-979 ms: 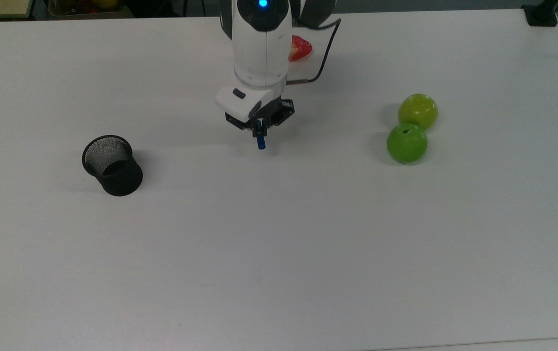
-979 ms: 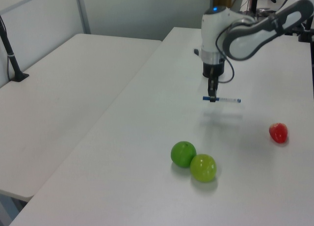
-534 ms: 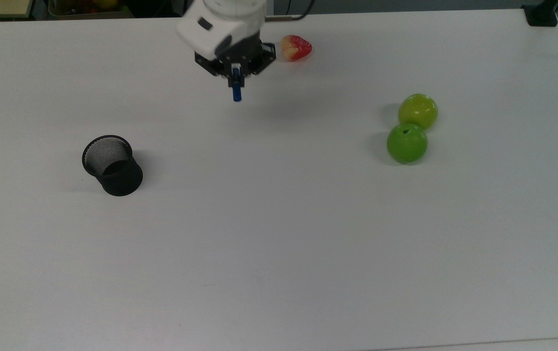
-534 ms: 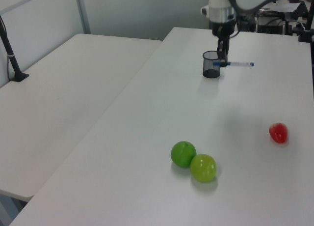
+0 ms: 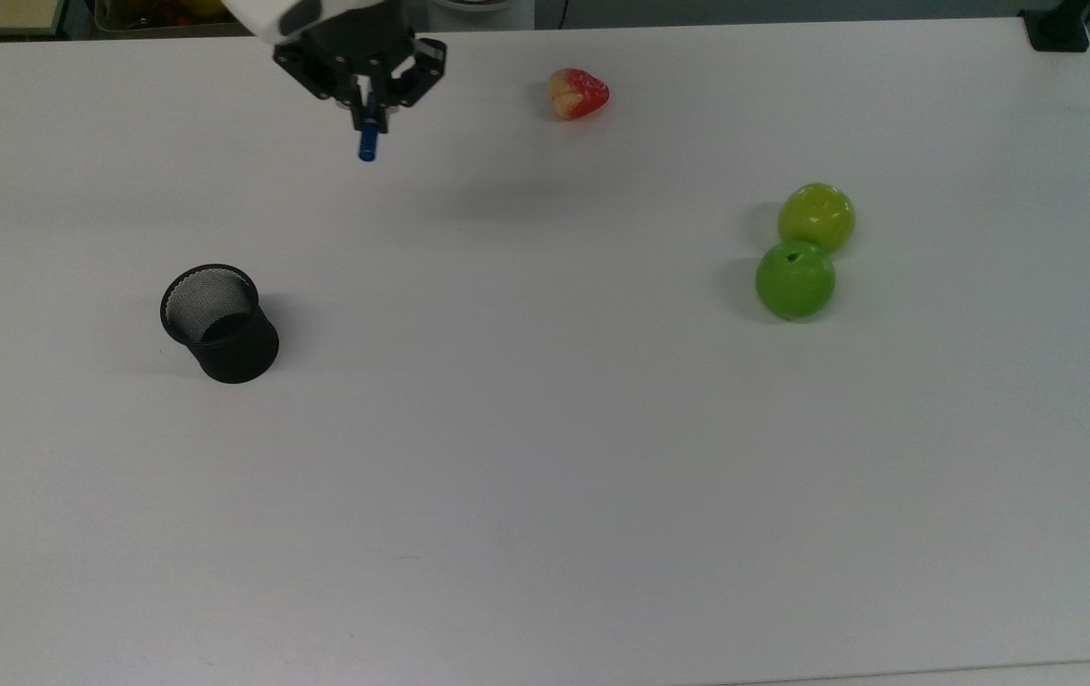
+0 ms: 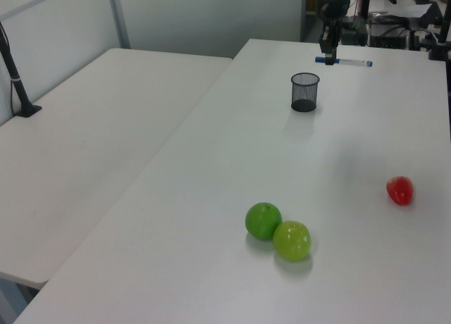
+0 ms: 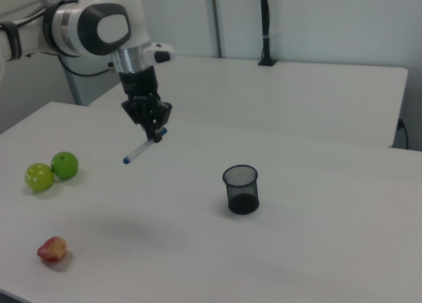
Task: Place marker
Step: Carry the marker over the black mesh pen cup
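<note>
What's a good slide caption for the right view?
Gripper carries the marker above the table, short of the mesh cup.

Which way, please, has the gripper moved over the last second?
Yes: the gripper with the marker went toward the top view's upper left, past the strawberry.

Bright, even overhead light leaves soft faint shadows beside the apples [image 5: 802, 252] (slight haze throughout)

Gripper [image 5: 369, 110] holding marker [image 5: 368, 143] above table [image 5: 545, 476]
Black mesh cup [image 5: 219, 324] stands well apart (upright, toward the top view's left).
</note>
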Motion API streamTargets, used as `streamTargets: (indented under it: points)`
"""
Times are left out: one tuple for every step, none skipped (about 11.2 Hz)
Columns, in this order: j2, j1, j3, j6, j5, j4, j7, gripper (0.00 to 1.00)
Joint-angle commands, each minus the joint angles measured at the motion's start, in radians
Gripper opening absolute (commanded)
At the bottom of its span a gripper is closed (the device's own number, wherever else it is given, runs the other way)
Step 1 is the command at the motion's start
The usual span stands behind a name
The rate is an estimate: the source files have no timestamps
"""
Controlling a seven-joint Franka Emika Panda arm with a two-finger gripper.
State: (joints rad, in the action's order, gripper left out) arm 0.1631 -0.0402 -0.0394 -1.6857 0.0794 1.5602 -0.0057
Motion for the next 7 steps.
streamTargets:
  points:
    - [0.018, 0.029, -0.076, 0.014, -0.007, -0.061, -0.032, 0.09]
    - [0.022, 0.063, -0.077, 0.011, -0.006, -0.063, -0.066, 0.09]
    - [0.032, 0.091, -0.077, -0.014, -0.01, -0.065, -0.083, 0.09]
    - [0.038, 0.098, -0.077, -0.067, -0.015, -0.062, -0.083, 0.09]
    - [0.047, 0.12, -0.077, -0.119, -0.021, -0.061, -0.083, 0.09]
    - [0.052, 0.131, -0.077, -0.162, -0.021, -0.06, -0.083, 0.09]
    - [0.061, 0.146, -0.077, -0.225, -0.027, -0.054, -0.083, 0.09]
